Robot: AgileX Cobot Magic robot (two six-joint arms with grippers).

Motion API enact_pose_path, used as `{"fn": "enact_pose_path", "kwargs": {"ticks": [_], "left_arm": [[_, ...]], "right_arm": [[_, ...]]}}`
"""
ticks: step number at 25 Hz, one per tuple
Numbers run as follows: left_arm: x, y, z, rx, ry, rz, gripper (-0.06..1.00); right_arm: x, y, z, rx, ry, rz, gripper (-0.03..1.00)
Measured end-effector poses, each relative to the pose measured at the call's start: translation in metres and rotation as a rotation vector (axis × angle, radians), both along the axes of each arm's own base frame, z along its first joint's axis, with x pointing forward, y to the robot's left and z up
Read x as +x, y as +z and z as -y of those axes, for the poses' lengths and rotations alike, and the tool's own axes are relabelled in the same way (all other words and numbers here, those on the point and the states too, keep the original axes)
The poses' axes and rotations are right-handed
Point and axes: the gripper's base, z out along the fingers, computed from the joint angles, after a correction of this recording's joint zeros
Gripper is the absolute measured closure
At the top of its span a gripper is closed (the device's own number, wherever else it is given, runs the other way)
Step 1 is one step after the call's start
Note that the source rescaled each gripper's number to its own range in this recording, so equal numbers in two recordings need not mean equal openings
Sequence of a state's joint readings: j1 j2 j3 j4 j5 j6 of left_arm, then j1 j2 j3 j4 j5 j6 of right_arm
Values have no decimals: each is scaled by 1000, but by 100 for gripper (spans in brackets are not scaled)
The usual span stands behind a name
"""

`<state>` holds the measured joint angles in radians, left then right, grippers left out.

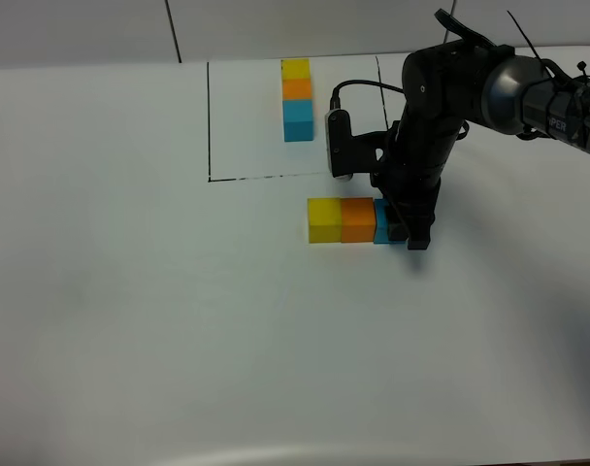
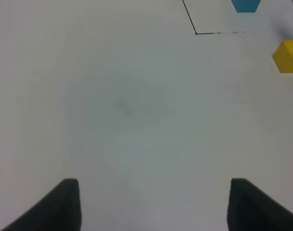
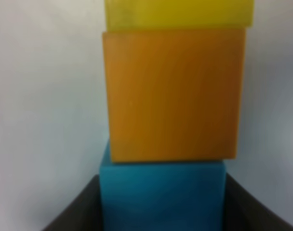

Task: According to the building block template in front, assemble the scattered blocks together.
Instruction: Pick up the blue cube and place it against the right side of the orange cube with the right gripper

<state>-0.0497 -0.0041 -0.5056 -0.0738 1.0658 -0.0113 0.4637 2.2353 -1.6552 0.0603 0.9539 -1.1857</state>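
Pretty much finished by the look of it. Got the yellow block (image 1: 324,219), orange block (image 1: 357,219) and blue block (image 3: 161,192) lined up in one row on the white table (image 1: 130,311), touching side to side, just in front of the drawn black outline (image 1: 209,116). Same colour order as the template (image 1: 297,99) sitting inside that outline, not touching the row. Worth noting though: runs sideways across the table instead of pointing away like the template, and no telling from here whether that counts.

Over on the blue end, clamped tight by the right gripper (image 1: 408,231), fingers snug on both sides of that last block in the wrist view. Looks flush against the orange there, maybe a hair offset sideways, hard to call with the blur.

Nothing going on with the left gripper (image 2: 156,207): jaws standing apart, nothing between them, hovering over bare table with only the yellow block, a blue block and a corner of the outline at the edge of its view.

Left to do, at a guess: let go of the blue one, back off without nudging the row. Maybe a squaring-up tap if needed.
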Motion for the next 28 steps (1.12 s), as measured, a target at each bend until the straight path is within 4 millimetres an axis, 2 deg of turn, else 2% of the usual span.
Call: {"fn": "enact_pose_path", "kwargs": {"ticks": [14, 16, 20, 22, 25, 28], "left_arm": [[0, 0, 0, 0, 0, 0, 56], [0, 0, 0, 0, 0, 0, 56], [0, 0, 0, 0, 0, 0, 56], [0, 0, 0, 0, 0, 0, 56], [0, 0, 0, 0, 0, 0, 56], [0, 0, 0, 0, 0, 0, 56]], "right_arm": [[0, 0, 0, 0, -1, 1, 94], [1, 0, 0, 5, -7, 11, 87], [3, 1, -1, 19, -40, 30, 56], [3, 5, 0, 9, -44, 46, 45], [4, 18, 3, -7, -91, 85, 39], [2, 38, 9, -19, -147, 113, 38]]}}
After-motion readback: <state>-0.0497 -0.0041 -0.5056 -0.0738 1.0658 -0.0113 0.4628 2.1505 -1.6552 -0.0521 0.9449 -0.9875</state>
